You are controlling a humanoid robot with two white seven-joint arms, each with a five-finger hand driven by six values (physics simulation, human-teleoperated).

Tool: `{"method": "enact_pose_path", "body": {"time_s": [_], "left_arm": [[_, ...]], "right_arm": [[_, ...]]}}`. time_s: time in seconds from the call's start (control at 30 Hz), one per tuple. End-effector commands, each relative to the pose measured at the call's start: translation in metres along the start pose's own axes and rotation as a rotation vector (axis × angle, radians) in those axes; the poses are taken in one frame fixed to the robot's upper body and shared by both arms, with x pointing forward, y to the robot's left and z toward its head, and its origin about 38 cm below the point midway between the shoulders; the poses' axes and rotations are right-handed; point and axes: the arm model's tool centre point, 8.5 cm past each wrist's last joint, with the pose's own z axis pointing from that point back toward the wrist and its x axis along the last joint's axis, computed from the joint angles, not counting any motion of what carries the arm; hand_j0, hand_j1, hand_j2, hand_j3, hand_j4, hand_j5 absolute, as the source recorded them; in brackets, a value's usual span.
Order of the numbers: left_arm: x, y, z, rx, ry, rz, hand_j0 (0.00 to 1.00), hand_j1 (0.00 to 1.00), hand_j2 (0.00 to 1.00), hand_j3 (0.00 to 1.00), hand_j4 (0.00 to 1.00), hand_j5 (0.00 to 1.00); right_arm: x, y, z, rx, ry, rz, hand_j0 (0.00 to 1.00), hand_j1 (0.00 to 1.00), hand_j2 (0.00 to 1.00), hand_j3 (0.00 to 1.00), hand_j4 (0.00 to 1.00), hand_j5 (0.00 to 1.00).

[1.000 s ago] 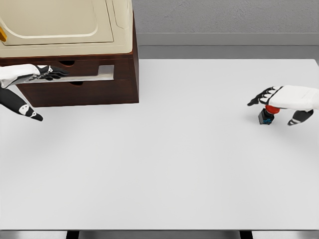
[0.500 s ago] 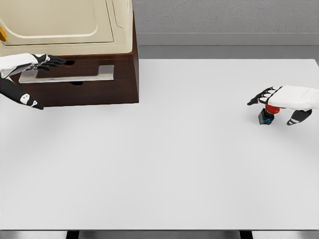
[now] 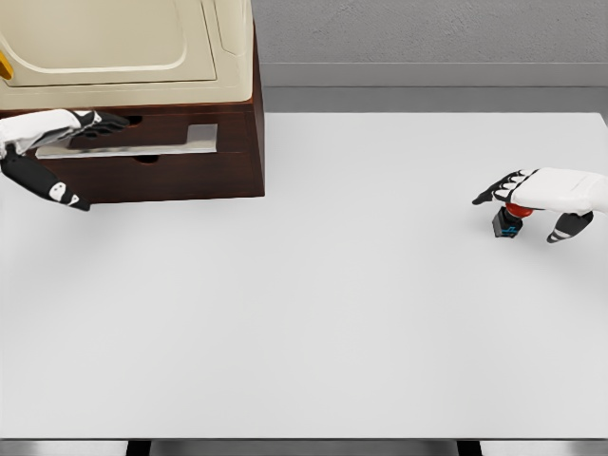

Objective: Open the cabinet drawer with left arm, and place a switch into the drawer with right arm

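The switch (image 3: 507, 219), small, black-bodied with a red cap and a blue mark, is seen at the right edge of the frame, upright on the white bench (image 3: 332, 304); the right robot hand (image 3: 537, 195) is laid over it from the right, fingers extended to the left past the cap and thumb hanging below; a closed grip on it is not shown, so the hand is read as open and covering, not holding. At upper left the dark wood cabinet (image 3: 190, 176) is seen under a cream appliance (image 3: 123, 47); the drawer (image 3: 142, 141) is still shut, its grey handle showing as a narrow strip; the left robot hand (image 3: 71, 128) is set at the drawer's left end with dark fingers reaching toward the handle notch; whether the handle is actually gripped cannot be told. Step in hand, as judged: drawer opening, early stage; switch well apart from the cabinet, across the bench. Next move calls for an outward pull by the left arm until the opening is wide enough; the right fingers must be closed round the switch before any lift.
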Motion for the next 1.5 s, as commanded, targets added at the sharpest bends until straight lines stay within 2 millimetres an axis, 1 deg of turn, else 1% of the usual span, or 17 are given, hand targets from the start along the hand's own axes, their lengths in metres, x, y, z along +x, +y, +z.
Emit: {"method": "enact_pose_path", "body": {"time_s": [0.0,0.1,0.37,0.63,0.7,0.73,0.8,0.87,0.93,1.0,1.13,1.2,1.37,1.47], "left_arm": [[-0.003,-0.007,-0.005,-0.013,0.004,0.005,1.0,1.0,1.0,1.0,1.0,1.0],[-0.008,-0.005,-0.005,-0.005,0.017,0.013,1.0,1.0,1.0,1.0,1.0,1.0],[-0.006,-0.008,-0.01,-0.012,0.008,0.016,1.0,1.0,1.0,1.0,1.0,1.0],[-0.007,-0.013,-0.014,-0.021,0.017,-0.005,0.89,0.89,0.89,0.89,0.89,0.89],[-0.006,-0.013,-0.014,-0.021,0.016,-0.005,0.83,0.83,0.83,0.83,0.83,0.83],[-0.006,-0.013,-0.014,-0.022,0.015,-0.004,0.83,0.83,0.83,0.83,0.83,0.83],[-0.006,-0.013,-0.014,-0.021,0.014,-0.005,0.82,0.82,0.82,0.82,0.82,0.82],[-0.005,-0.013,-0.014,-0.023,0.01,-0.006,0.82,0.82,0.82,0.82,0.82,0.82],[-0.004,-0.014,-0.014,-0.026,0.005,-0.007,0.8,0.8,0.8,0.8,0.8,0.8],[-0.002,-0.014,-0.014,-0.029,0.001,-0.009,0.8,0.8,0.8,0.8,0.8,0.8],[0.008,-0.018,-0.014,-0.045,-0.028,-0.023,0.8,0.8,0.8,0.8,0.8,0.8],[0.009,-0.018,-0.013,-0.048,-0.031,-0.025,0.8,0.8,0.8,0.8,0.8,0.8],[0.011,-0.019,-0.011,-0.076,-0.045,-0.016,0.81,0.81,0.81,0.81,0.81,0.81],[0.017,-0.021,-0.011,-0.086,-0.061,-0.024,0.81,0.81,0.81,0.81,0.81,0.81]], "right_arm": [[0.0,0.0,0.001,-0.003,0.001,-0.004,1.0,1.0,1.0,1.0,1.0,1.0],[0.0,-0.001,0.0,-0.003,0.0,-0.003,1.0,1.0,1.0,1.0,1.0,1.0],[0.0,-0.001,0.0,-0.003,0.0,-0.003,1.0,1.0,1.0,1.0,1.0,1.0],[0.0,-0.002,0.001,-0.005,0.001,-0.001,1.0,1.0,1.0,1.0,1.0,1.0],[0.0,-0.003,0.001,-0.006,0.0,0.002,1.0,1.0,1.0,1.0,1.0,1.0],[-0.001,-0.007,0.003,-0.018,0.004,0.002,1.0,1.0,1.0,1.0,1.0,1.0],[-0.004,-0.009,0.008,-0.026,0.016,0.003,1.0,1.0,1.0,1.0,1.0,1.0],[-0.004,-0.01,0.008,-0.034,0.012,-0.002,1.0,1.0,1.0,1.0,1.0,1.0],[-0.006,-0.016,0.013,-0.05,0.021,0.002,1.0,1.0,1.0,1.0,1.0,1.0],[-0.004,-0.015,0.011,-0.047,0.015,0.004,1.0,1.0,1.0,1.0,1.0,1.0],[-0.002,-0.014,0.009,-0.044,0.008,0.002,1.0,1.0,1.0,1.0,1.0,1.0],[0.001,-0.009,0.003,-0.027,-0.005,0.002,1.0,1.0,1.0,1.0,1.0,1.0],[0.002,-0.008,0.002,-0.023,-0.008,0.002,1.0,1.0,1.0,1.0,1.0,1.0],[0.002,-0.008,0.002,-0.022,-0.007,0.003,1.0,1.0,1.0,1.0,1.0,1.0]]}}
